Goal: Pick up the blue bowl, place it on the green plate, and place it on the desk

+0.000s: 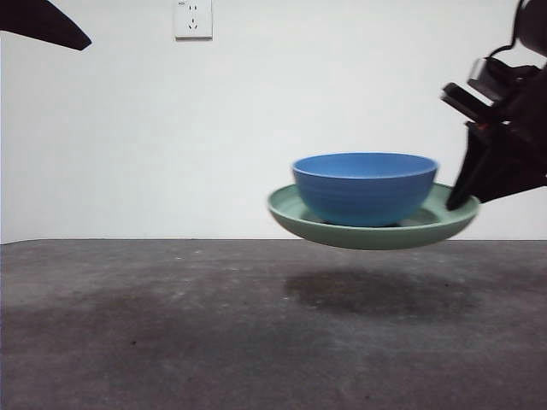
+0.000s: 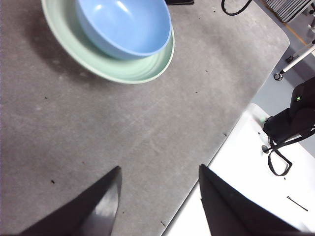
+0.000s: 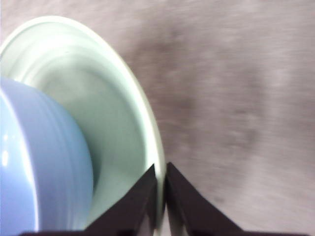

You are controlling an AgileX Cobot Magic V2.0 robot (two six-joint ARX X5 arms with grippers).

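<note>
The bowl (image 1: 365,188) sits inside the plate (image 1: 291,209), and both hang clear above the worktop (image 1: 171,325), with a shadow lying beneath them. The right hand (image 3: 160,196) is clamped on the plate's rim, 1 jaw inside and 1 outside, so it carries plate and bowl as a single load. Gripping the rim is likely chosen because the plate is too wide and shallow to hold any other way; the plate appears roughly level, which keeps the bowl seated.

The left hand (image 2: 160,196) is open and empty, waiting well apart from the load above the worktop edge.

The stack appears ready to be set down on the worktop, the remaining step.

The front view shows the gap between plate and worktop, which neither wrist view reveals. The right wrist view shows the jaws closed across the rim; in the front view that contact is visible too. The left wrist view shows the bowl's bare interior.
</note>
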